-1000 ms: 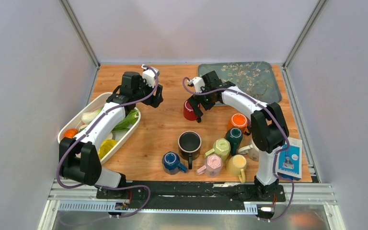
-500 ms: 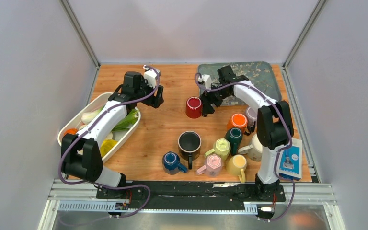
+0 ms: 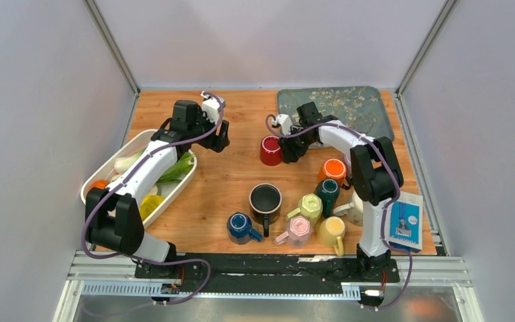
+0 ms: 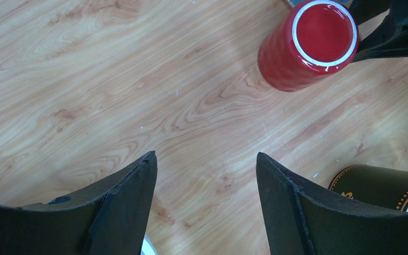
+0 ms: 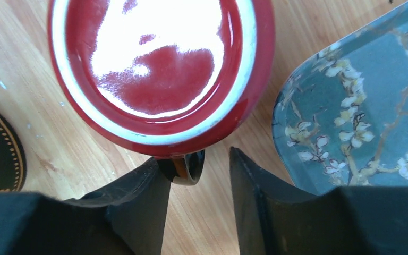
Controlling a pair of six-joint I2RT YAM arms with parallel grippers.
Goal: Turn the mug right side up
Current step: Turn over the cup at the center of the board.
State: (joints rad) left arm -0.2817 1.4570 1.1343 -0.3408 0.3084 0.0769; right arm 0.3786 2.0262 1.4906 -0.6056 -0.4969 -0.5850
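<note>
The red mug (image 3: 270, 150) stands upside down on the wooden table, its white-ringed base facing up (image 4: 308, 45) (image 5: 159, 69). My right gripper (image 3: 288, 148) (image 5: 195, 159) sits low at the mug's right side. The mug's dark handle (image 5: 188, 169) lies between its fingers, against the left finger, with a gap to the right one; the jaws are open. My left gripper (image 3: 220, 138) (image 4: 206, 155) hovers open over bare wood to the left of the mug, holding nothing.
A floral tray (image 3: 349, 111) lies just behind the right gripper. A black mug (image 3: 265, 200) and several coloured mugs (image 3: 322, 208) stand nearer the front. A white basin (image 3: 129, 145) of vegetables is at the left, and a blue box (image 3: 404, 225) at the right edge.
The right gripper drew off the red mug to its right side, then settled at the handle with its jaws narrowing. The mug shifted slightly right. The left arm barely moved.
</note>
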